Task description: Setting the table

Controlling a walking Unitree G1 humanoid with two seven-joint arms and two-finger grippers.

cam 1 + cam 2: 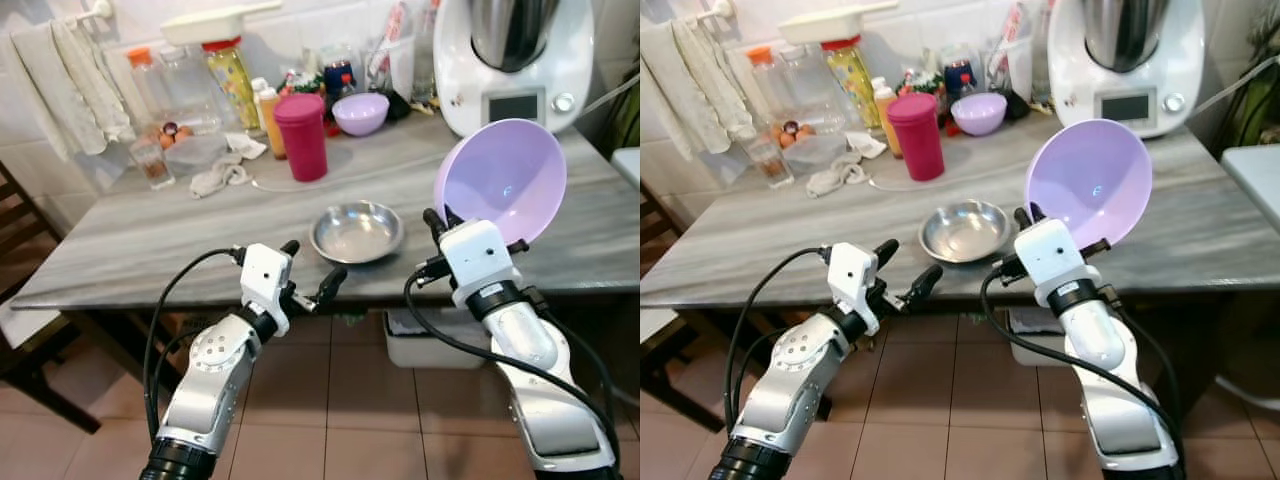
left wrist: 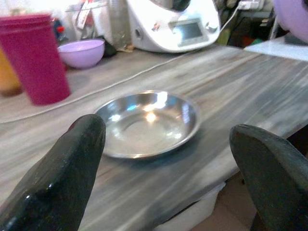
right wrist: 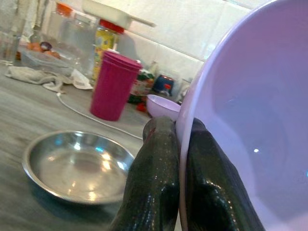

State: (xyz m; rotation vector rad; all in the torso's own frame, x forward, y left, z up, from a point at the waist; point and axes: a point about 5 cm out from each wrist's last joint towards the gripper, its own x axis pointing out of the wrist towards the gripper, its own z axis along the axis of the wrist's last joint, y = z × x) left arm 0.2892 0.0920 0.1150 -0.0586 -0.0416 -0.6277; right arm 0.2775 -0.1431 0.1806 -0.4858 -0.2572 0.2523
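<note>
My right gripper [image 1: 440,217] is shut on the rim of a large lilac bowl [image 1: 503,178], held tilted on edge above the table's front right part; the rim sits pinched between the two fingers [image 3: 154,187]. A shallow steel dish [image 1: 356,231] lies on the grey marbled table [image 1: 150,235] near its front edge, just left of the held bowl. My left gripper [image 1: 312,271] hangs open in front of the table edge, pointing toward the dish [image 2: 147,122], with nothing between its fingers [image 2: 62,178].
A magenta lidded cup [image 1: 301,135], a small lilac bowl [image 1: 360,112], jars, a crumpled cloth [image 1: 222,174] and a white kitchen machine [image 1: 515,60] stand along the back. A cable runs across the tabletop. A dark chair [image 1: 25,330] stands at the left; a bin [image 1: 425,340] sits under the table.
</note>
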